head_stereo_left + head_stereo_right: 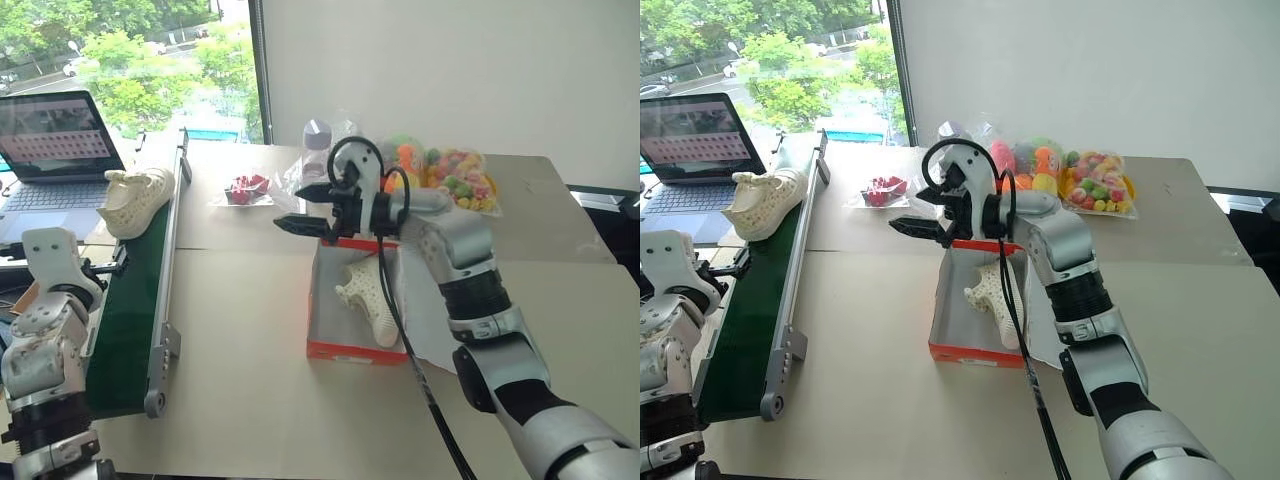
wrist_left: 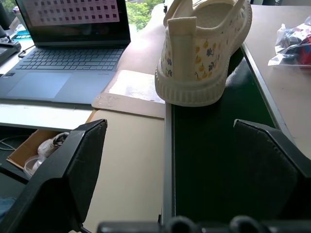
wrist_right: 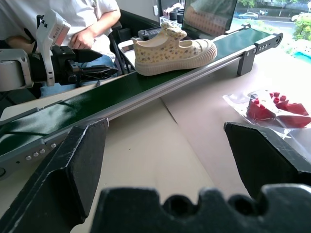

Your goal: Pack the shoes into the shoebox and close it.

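From the head views, a pale beige desk (image 1: 240, 380) fills the foreground, backed by a white wall and a window onto green trees. The open shoebox (image 1: 345, 351) sits in the middle of the desk, red-orange outside and white inside, with one cream shoe (image 1: 368, 293) lying in it. The right gripper (image 1: 303, 208) hangs just above the far end of the shoebox, its fingers spread wide and holding nothing. Beyond the shoebox lie bags of colourful toys (image 1: 455, 178) and a small clear bag of red pieces (image 1: 245, 189). Left of the shoebox runs a green conveyor belt (image 1: 130, 310), and the second shoe (image 1: 135, 198) stands on its far end. A laptop (image 1: 55, 150) sits open further left of the shoebox, past the belt.

In the left wrist view, the left gripper (image 2: 194, 160) is fully open and empty, one finger over the belt and the other over the desk edge beside it. The shoe on the belt shows its heel, printed with small flowers, well ahead of the fingers. The laptop lies beside the belt.

In the right wrist view, the right gripper's fingers stand wide apart over bare desk. Past them the belt crosses the picture with the shoe on it, the left gripper points along the belt toward that shoe, and a seated person (image 3: 73, 19) is behind.
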`<act>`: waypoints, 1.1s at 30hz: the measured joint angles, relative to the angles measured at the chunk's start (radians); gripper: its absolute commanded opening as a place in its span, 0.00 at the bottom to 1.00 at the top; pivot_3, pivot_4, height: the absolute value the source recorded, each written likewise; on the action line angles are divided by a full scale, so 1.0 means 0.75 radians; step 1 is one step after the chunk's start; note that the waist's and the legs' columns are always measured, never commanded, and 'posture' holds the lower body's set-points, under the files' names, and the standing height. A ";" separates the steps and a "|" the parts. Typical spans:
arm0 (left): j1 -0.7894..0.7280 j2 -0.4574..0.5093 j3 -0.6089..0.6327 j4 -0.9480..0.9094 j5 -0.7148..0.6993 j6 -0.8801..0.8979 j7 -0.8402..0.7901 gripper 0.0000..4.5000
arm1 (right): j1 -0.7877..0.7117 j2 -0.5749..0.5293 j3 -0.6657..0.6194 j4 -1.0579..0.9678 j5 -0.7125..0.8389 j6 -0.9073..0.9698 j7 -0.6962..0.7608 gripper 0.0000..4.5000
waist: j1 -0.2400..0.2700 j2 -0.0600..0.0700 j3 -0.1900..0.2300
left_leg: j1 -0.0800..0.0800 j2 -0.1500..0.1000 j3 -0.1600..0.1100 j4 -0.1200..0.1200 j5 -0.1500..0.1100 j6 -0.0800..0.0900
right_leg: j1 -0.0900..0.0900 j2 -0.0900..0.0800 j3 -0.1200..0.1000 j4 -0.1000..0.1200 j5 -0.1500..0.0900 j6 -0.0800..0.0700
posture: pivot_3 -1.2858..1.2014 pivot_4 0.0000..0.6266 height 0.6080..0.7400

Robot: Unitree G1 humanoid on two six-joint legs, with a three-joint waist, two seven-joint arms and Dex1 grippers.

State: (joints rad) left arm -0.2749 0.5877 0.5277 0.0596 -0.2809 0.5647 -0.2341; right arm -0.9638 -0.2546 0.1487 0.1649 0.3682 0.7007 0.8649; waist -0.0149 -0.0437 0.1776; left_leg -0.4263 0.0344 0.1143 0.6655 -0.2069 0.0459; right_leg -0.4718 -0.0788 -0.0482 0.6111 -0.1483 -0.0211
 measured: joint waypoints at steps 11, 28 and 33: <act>-0.017 0.001 -0.059 0.141 -0.002 -0.034 -0.102 0.99 | 0.002 -0.034 -0.006 -0.035 0.009 0.070 -0.066 1.00 | -0.001 0.000 0.000 | 0.000 0.000 0.000 0.000 0.000 0.000 | 0.000 -0.001 -0.001 0.000 0.000 0.000 | 0.52 0.24 1.00; -0.048 0.000 -0.089 0.064 -0.055 0.110 -0.122 0.69 | -0.011 -0.061 -0.009 -0.028 0.006 0.089 -0.140 1.00 | 0.013 0.002 -0.001 | -0.002 0.000 0.000 0.000 0.001 -0.003 | 0.000 -0.006 -0.007 0.001 -0.001 0.001 | 0.52 0.24 1.00; -0.284 -0.059 -0.157 -0.145 -0.138 0.207 -0.077 0.69 | -0.083 0.050 -0.217 0.036 0.159 0.185 -0.223 1.00 | 0.016 -0.001 0.000 | -0.014 -0.001 -0.003 0.002 0.002 -0.002 | -0.005 -0.006 -0.012 -0.001 0.003 -0.001 | 0.52 0.24 1.00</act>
State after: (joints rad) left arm -0.4879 0.5434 0.4098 -0.0493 -0.3843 0.7202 -0.2915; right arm -1.0259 -0.2171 -0.0144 0.1923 0.4875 0.8398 0.6975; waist -0.0027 -0.0447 0.1776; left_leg -0.4365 0.0340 0.1121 0.6672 -0.2053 0.0442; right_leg -0.4754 -0.0831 -0.0570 0.6100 -0.1457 -0.0222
